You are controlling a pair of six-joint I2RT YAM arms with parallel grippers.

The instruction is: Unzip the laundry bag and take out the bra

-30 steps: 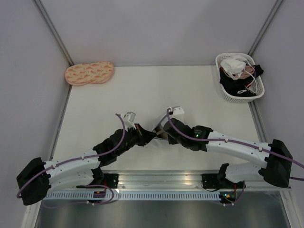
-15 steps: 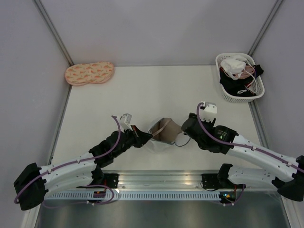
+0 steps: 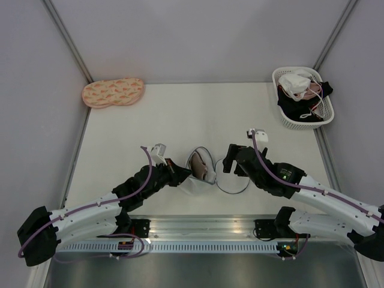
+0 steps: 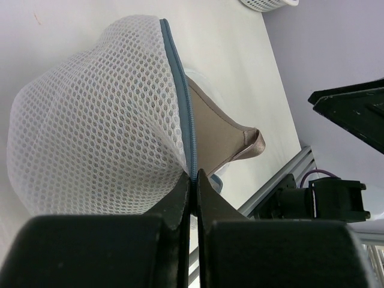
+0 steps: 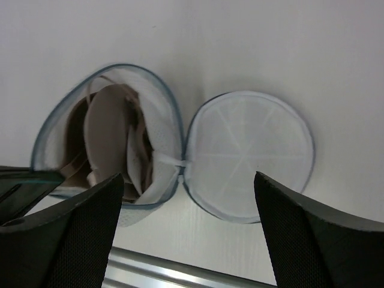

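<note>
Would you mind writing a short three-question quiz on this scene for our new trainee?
1. True or false: the bra sits inside the unzipped laundry bag.
2. Fill in: the right pincer hangs ____ above the bag, holding nothing.
3. Which one clamps the bag's rim? A) the left pincer B) the right pincer

Key: 1 true; 2 open; 3 A.

The left arm (image 3: 102,207) and right arm (image 3: 312,189) stretch inward, low, wrists facing each other. The left hand (image 4: 193,175) pinches tight on the bag (image 4: 90,132) rim. The right hand (image 5: 187,180) hangs just beside it, fingers spread wide, empty.
</note>
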